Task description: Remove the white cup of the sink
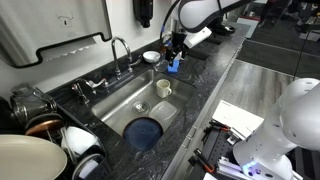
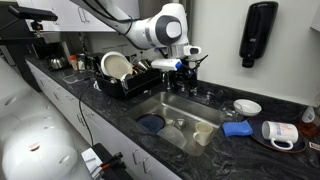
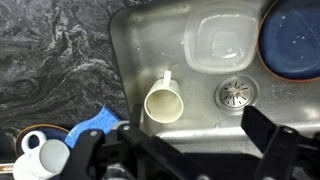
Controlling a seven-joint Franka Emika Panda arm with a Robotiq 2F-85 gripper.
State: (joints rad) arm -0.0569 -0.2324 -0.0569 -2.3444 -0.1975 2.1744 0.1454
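At the bottom edge of the wrist view the gripper [image 3: 182,142] is spread wide, one dark finger in the lower left corner and the other in the lower right, with nothing held between them. Just above that gap, a little left of its middle and touching neither finger, the white cup [image 3: 163,103] stands upright on the floor of the sink [image 3: 135,50], mouth up and its handle pointing toward the top of the frame. The cup sits close to the basin wall that runs along the lower part of the frame. To its right lies the round drain [image 3: 236,93]. Left of the cup, on the dark speckled counter [image 3: 50,50], are a blue sponge [image 3: 100,122] and, in the lower left corner, a white mug [image 3: 45,155]. Farther up, a clear plastic container [image 3: 215,40] rests in the basin at upper centre, and a blue plate [image 3: 295,40] fills the upper right corner. In an exterior view the gripper [image 1: 175,52] hangs at upper centre above the far end of the sink [image 1: 120,105], with the blue sponge [image 1: 172,66] right under it in the frame and the white cup [image 1: 163,89] below that, well apart from the fingers; the blue plate [image 1: 146,131] lies nearer the camera. In an exterior view the white cup [image 2: 205,133] appears at lower centre, low in the basin, with the gripper [image 2: 185,62] higher up in the frame.
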